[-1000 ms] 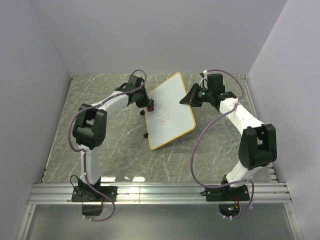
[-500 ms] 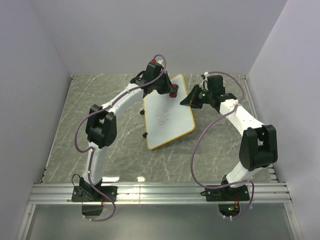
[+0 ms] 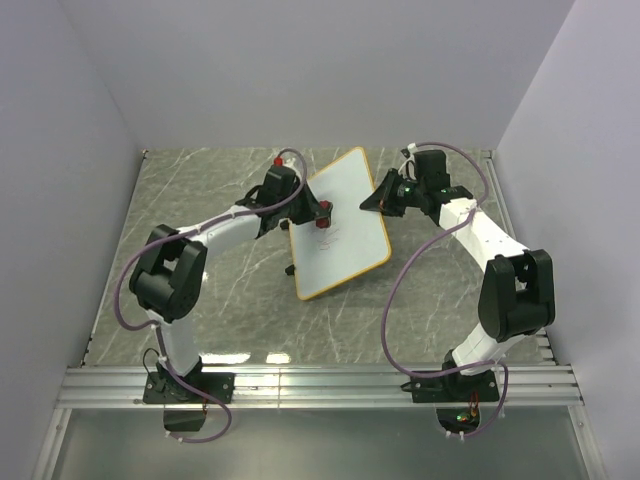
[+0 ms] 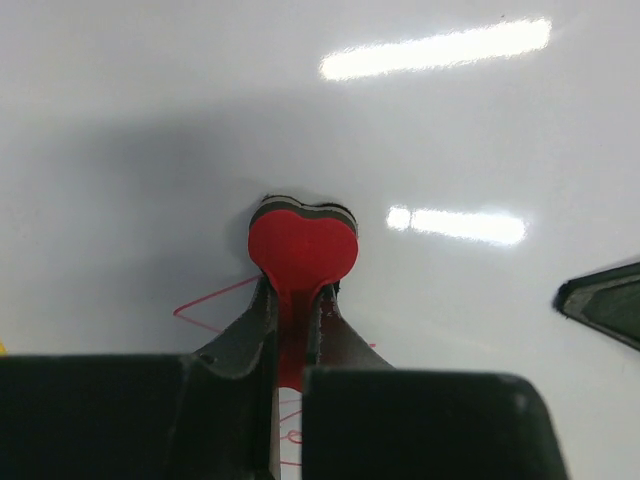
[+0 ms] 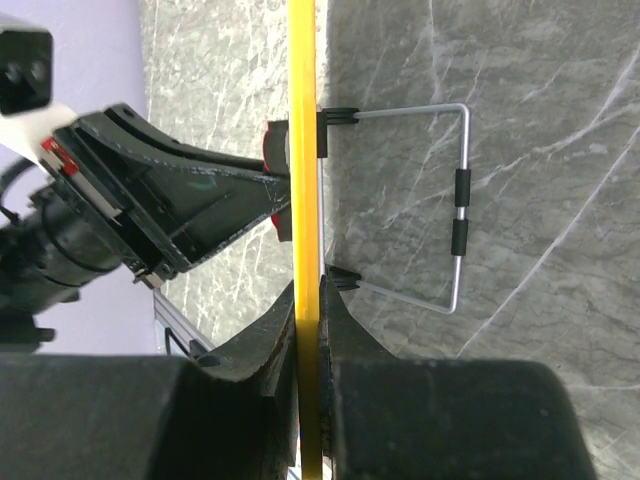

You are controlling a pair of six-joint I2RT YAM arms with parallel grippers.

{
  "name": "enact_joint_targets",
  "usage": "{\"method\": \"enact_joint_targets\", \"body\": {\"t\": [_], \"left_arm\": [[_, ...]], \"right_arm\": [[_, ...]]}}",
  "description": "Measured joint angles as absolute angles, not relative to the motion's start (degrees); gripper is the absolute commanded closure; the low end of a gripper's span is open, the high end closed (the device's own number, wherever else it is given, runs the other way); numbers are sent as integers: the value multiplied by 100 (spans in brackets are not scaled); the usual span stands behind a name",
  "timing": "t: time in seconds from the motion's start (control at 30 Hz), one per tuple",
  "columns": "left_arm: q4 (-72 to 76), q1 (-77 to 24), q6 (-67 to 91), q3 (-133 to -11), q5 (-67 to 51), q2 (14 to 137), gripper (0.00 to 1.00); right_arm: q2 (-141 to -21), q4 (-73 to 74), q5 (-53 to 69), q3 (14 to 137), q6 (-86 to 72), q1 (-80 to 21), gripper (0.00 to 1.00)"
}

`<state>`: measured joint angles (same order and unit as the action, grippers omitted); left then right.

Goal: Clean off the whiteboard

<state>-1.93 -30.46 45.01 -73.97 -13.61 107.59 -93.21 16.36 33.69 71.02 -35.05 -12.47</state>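
Note:
The whiteboard [image 3: 345, 235] is a white board with an orange-yellow rim, propped tilted mid-table on a wire stand. Red scribbles [image 4: 215, 305] mark its face. My left gripper [image 3: 320, 214] is shut on the small red eraser [image 4: 302, 246] and presses it against the board's face [image 4: 150, 120], just above the scribbles. My right gripper [image 3: 381, 199] is shut on the board's right rim [image 5: 303, 120], which runs edge-on between its jaws. The left arm [image 5: 150, 215] shows beyond the rim in the right wrist view.
The board's wire stand [image 5: 455, 200] with black clips sticks out behind it over the grey marble table [image 3: 230, 290]. White walls enclose the table on three sides. An aluminium rail [image 3: 320, 385] runs along the near edge.
My left arm swung the eraser from the board's left edge up to its top, then back down to the upper middle of the face. The right gripper kept holding the rim.

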Motion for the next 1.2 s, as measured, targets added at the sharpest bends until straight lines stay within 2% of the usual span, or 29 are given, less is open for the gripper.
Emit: {"method": "enact_joint_targets", "body": {"t": [0.23,0.53,1.0,1.2], "left_arm": [[978,-2908,4895,-6270,-1374,10468,100],[1468,-2735,5183,-5808,-1385,10422,100],[412,-2578,5159,-5850,-585,10422,100],[-464,-2766,4772,-6438,-185,10497,100]], "right_arm": [[-9321,1653,3363,7129,-3489,-1262,100],[-9308,1627,3363,7118,-3487,-1269,100],[-9205,1592,3264,7091,-3489,-1347,100],[-9194,1579,3242,7091,-3487,-1363,100]]}}
